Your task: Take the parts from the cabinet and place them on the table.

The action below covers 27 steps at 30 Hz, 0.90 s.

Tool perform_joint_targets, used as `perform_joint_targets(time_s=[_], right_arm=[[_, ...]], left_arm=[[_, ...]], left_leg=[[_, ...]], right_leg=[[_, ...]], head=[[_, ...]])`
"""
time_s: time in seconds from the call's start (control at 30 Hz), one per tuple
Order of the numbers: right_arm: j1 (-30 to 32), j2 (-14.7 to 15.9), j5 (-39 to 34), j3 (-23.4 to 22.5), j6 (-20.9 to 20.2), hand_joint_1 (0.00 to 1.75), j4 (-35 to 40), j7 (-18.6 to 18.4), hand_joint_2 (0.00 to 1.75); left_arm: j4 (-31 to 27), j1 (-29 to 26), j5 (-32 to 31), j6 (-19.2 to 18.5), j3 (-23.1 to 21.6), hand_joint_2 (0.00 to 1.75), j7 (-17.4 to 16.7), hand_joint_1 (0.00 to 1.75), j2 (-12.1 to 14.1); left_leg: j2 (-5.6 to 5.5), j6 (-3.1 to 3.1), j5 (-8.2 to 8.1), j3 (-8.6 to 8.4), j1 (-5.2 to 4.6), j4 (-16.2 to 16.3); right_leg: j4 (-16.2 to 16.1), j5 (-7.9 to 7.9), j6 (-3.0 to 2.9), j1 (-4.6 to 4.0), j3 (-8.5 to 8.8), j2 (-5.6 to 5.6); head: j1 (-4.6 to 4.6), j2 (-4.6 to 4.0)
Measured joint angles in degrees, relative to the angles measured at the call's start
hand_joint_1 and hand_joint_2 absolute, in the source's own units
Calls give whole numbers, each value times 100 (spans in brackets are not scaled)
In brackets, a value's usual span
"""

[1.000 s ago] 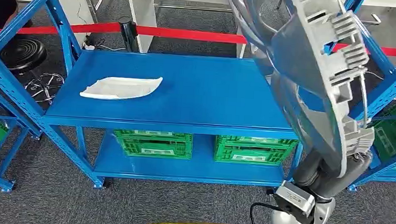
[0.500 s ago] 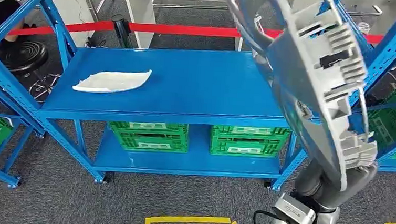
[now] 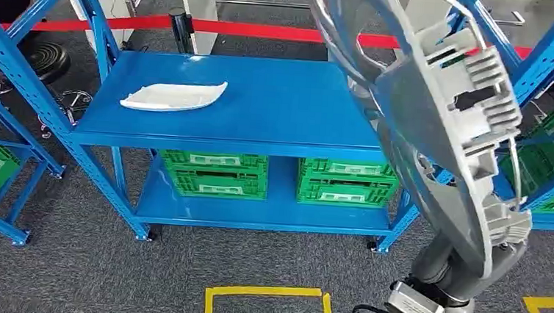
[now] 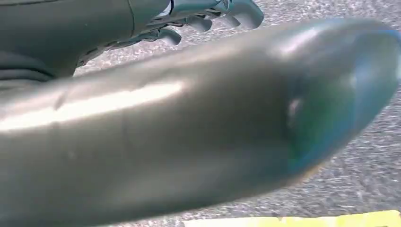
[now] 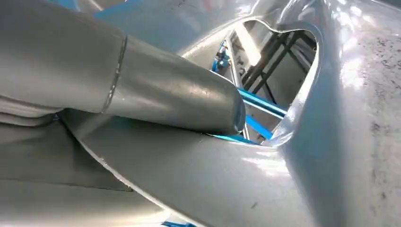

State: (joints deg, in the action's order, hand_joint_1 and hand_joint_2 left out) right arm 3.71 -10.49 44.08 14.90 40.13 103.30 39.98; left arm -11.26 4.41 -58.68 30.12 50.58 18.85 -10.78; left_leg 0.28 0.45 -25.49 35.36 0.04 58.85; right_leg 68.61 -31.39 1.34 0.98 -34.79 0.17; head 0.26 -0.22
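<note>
A big grey cast-metal part (image 3: 446, 117) with cooling fins stands raised close in front of me, on the right of the head view. My right hand (image 5: 165, 90) holds it, the thumb lying across its shiny curved surface (image 5: 331, 118). The part hides much of that hand in the head view, with the silver right arm (image 3: 457, 272) below it. A white curved part (image 3: 174, 95) lies on the left of the blue table (image 3: 299, 106). My left hand (image 4: 213, 19) hangs over the grey floor, fingers apart and holding nothing.
Four green crates (image 3: 214, 173) (image 3: 346, 180) sit on the table's lower shelf. Blue racks stand at the left (image 3: 16, 57) and right (image 3: 553, 65), the right one holding green crates. Red barrier tape (image 3: 268, 31) runs behind the table. A yellow floor marking (image 3: 264, 295) lies before it.
The whole picture has shifted, so the camera has moved; the table now sits higher in the picture. The grey part stays held in my right hand.
</note>
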Motion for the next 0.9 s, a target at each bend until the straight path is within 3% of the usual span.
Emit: perform_joint_targets(time_s=[0.03, 0.07, 0.1, 0.17, 0.23, 0.27, 0.33, 0.37, 0.4, 0.43, 0.47, 0.5, 0.53, 0.57, 0.6, 0.7, 0.73, 0.77, 0.8, 0.83, 0.87, 0.9], right_arm=[[-10, 0, 22, 16, -2, 175, -7, 0, 0], [-28, 0, 46, 24, -2, 175, -22, 0, 0], [-16, 0, 53, 35, -7, 175, -42, -2, 0], [-24, 0, 11, 59, -7, 175, -72, 0, 0], [-38, 2, -52, 101, -4, 175, -96, -2, 0], [-44, 2, -65, 116, -4, 175, -107, 0, 0], [-64, 2, -122, 134, -4, 175, -138, -2, 0], [-74, 2, -144, 140, -4, 175, -153, -4, 0], [-84, 2, -151, 149, -4, 175, -175, -4, 0], [-94, 4, -159, 164, -4, 175, -190, -2, 0], [-106, 11, -177, 177, -7, 175, -206, -2, 0], [-119, 15, -175, 188, -6, 175, -219, -2, 0], [-129, 15, -135, 190, -4, 175, -221, -2, 0], [-137, 15, -109, 190, -4, 175, -219, -2, 0], [-143, 17, -59, 195, -2, 175, -219, -4, 0], [-134, 20, 55, 234, -7, 175, -219, 9, 0], [-128, 20, 55, 234, -7, 175, -219, 9, 0], [-111, 24, 44, 234, -4, 175, -219, 7, 0], [-115, 26, 37, 234, -2, 175, -219, 4, 0], [-111, 28, 22, 232, -2, 175, -219, -6, 0], [-96, 33, 15, 232, -2, 175, -221, -7, 0], [-87, 42, -2, 232, -2, 175, -221, -2, 0]], left_arm=[[0, 6, -20, -2, -4, 0, -51, 0, -4], [-2, 6, -29, -5, -7, 0, -90, 0, -9], [0, 2, -33, -9, -7, 0, -123, 0, -13], [0, 8, -33, -9, -9, 0, -140, 0, -17], [0, -16, 8, 4, -7, 0, -112, 0, -15], [0, -24, 28, 8, -7, 0, -99, 0, -15], [0, -22, 85, 61, -2, 0, -24, 0, -17], [0, -20, 111, 92, -2, 0, 13, 0, -17], [0, -20, 144, 111, 0, 0, 50, 0, -17], [0, -20, 144, 122, 2, 0, 76, 0, -17], [0, -19, 144, 124, 7, 0, 102, 0, -13], [0, -18, 142, 124, 11, 0, 102, 0, -11], [-2, -12, 118, 124, 11, 0, 81, 0, -7], [-2, 3, 78, 122, 11, 0, 32, 0, 2], [-4, 15, 48, 113, 11, 0, -29, 0, 7], [0, 13, -31, 87, 11, 0, -197, 0, 11], [0, 9, -35, 87, 11, 0, -226, 0, 7], [0, 19, -37, 85, 11, 0, -239, 0, 2], [-2, 15, -48, 85, 11, 0, -241, 0, 9], [-2, 12, -53, 85, 11, 0, -239, 0, 22], [-2, 6, -53, 89, 11, 0, -215, 0, 22], [-2, 3, -53, 114, 11, 0, -155, 0, 22]], left_leg=[[-3, -25, 23, 56, 2, 48], [-6, -63, 53, 103, -12, 80], [-13, -106, 85, 95, -12, 82], [-15, -179, 165, 111, -4, 74], [-20, -258, 177, 157, 15, 69], [-25, -293, -71, 222, 20, 201], [-25, -357, -745, 449, 38, 925], [-25, -372, -968, 545, 38, 1332], [-25, -383, -1045, 581, 38, 1646], [-25, -383, -931, 512, 39, 1746], [-25, -369, -711, 327, 39, 1600], [-25, -342, -498, 35, 37, 1240], [-26, -309, -409, -326, 34, 752], [-35, -268, -540, -702, 26, 216], [-41, -237, -699, -974, -16, -206], [-51, -104, -596, -836, -61, -190], [-31, -35, -489, -792, -4, -260], [9, 13, -421, -733, -3, -260], [6, 65, -352, -638, 1, -260], [6, 65, -280, -553, -5, -246], [9, 73, -211, -461, -18, -234], [16, 82, -136, -357, -26, -213]], right_leg=[[-554, 99, -11, 1, 396, -4], [-941, -163, -49, -10, 608, -5], [-862, -22, -91, -60, 560, 8], [-891, -19, -165, -65, 515, 10], [-949, 113, -277, -33, 441, -17], [-955, 171, -317, -29, 373, -21], [-950, 300, -344, -30, 214, -22], [-946, 364, -339, -34, 126, -23], [-942, 428, -332, -34, 38, -24], [-937, 497, -322, -34, -51, -27], [-935, 561, -310, -34, -133, -30], [-934, 624, -292, -35, -209, -29], [-934, 681, -272, -35, -267, -29], [-928, 731, -250, -34, -288, -31], [-926, 775, -209, -51, -313, -30], [-1025, 956, -94, -21, -288, -49], [-1039, 1001, -48, -45, -316, -29], [-968, 838, -33, -34, -387, -10], [-720, 489, -28, -31, -480, -11], [-279, 82, -14, -21, -609, -12], [190, -210, 1, -20, -719, -12], [568, -332, 7, -24, -774, -11]], head=[[0, 2], [0, 2], [-13, 0], [7, 2], [18, 0], [7, 0], [-11, 0], [-13, 0], [-11, 2], [-13, 0], [-15, 0], [-13, 2], [-13, 0], [-13, 0], [-11, 2], [-46, 2], [-48, 2], [-50, 0], [-17, 2], [-11, 0], [-13, 0], [-9, 0]])
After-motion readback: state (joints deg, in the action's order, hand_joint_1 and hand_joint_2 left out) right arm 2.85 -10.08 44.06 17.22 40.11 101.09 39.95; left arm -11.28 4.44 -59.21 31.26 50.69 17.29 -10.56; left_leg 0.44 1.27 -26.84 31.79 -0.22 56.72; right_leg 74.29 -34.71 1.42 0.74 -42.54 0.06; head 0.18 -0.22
